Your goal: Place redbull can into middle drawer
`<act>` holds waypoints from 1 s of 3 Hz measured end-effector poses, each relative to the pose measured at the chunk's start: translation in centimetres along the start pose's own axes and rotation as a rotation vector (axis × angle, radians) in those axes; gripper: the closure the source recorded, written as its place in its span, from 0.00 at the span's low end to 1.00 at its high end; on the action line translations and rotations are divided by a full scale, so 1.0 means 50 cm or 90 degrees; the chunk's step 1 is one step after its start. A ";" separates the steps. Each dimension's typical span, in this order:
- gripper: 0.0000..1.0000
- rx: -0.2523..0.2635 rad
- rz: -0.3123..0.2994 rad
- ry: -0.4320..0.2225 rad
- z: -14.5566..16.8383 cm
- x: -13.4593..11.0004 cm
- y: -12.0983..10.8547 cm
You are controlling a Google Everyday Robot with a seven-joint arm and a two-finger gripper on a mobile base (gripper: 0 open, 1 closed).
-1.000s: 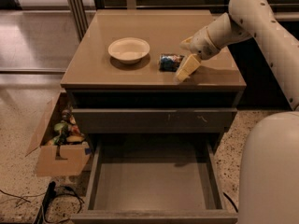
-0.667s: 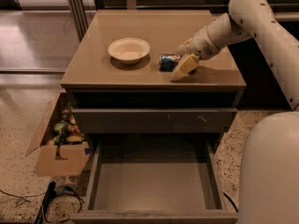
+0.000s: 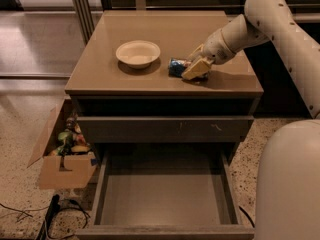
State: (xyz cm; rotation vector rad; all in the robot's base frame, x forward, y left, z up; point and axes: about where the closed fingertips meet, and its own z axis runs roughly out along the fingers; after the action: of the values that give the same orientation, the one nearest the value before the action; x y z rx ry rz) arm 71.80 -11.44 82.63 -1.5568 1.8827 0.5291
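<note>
The redbull can, blue and silver, lies on its side on the cabinet top, right of the cream bowl. My gripper reaches in from the right, low over the top, and is closing on the can. Its pale fingers stand on either side of the can's right end, which they partly hide. The middle drawer is pulled out wide open below, at the front of the cabinet, with a bare flat floor.
A closed drawer front with small pale scuffs sits above the open drawer. A cardboard box of items stands on the floor to the left, with cables in front of it. My pale body fills the lower right.
My gripper has crept a little to the left along the cabinet top, closing in around the can's right end. The can has shifted slightly; the bowl and the drawer have not moved.
</note>
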 end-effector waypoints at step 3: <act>1.00 0.001 -0.002 -0.004 -0.005 -0.006 0.001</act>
State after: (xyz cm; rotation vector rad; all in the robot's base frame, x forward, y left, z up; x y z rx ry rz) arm 71.72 -11.38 82.99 -1.5557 1.8751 0.5291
